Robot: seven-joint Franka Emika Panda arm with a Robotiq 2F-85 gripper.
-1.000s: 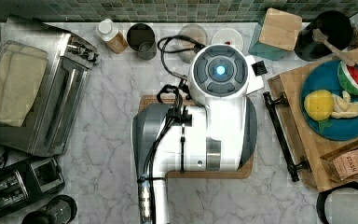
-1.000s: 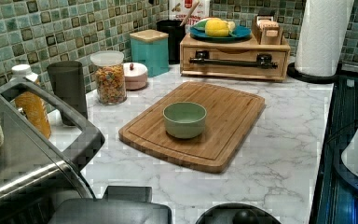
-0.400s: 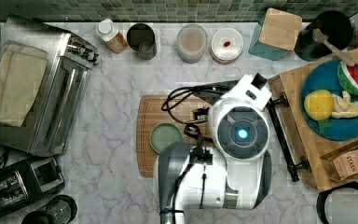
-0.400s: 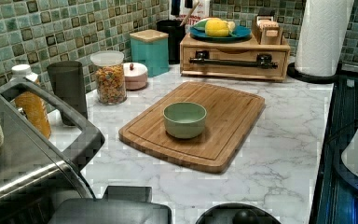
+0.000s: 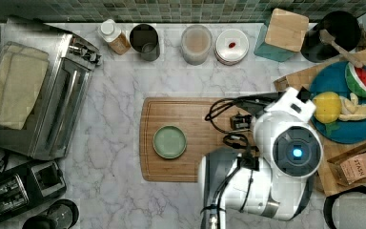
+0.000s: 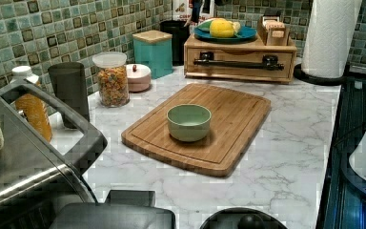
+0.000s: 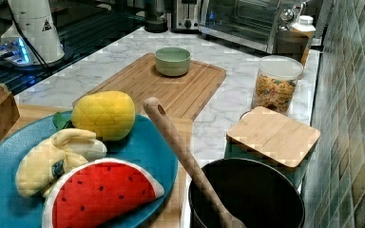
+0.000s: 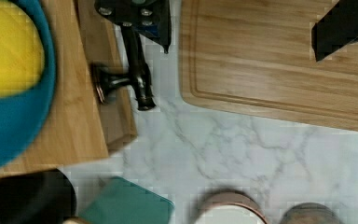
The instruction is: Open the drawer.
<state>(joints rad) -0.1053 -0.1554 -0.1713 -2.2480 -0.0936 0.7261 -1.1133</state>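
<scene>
The arm [image 5: 262, 176] reaches from the top view's bottom edge up toward the top view's right. In the wrist view, the gripper [image 8: 242, 21] has its fingers [image 8: 340, 28] spread apart.

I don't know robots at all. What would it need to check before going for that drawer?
1. Drawer shut and ready to be pulled: ok.
2. Black bar handle free, nothing hanging on it or in front of it: ok.
3. Gripper open wide enough for the bar: ok.
4. Bar between the fingers: not ok. In the wrist view one finger is at the handle and the other is over the cutting board.
5. Room for the drawer to slide out before it meets the cutting board: cannot tell.
6. Blue plate of fruit rests on the top, not on the drawer: ok.
</scene>
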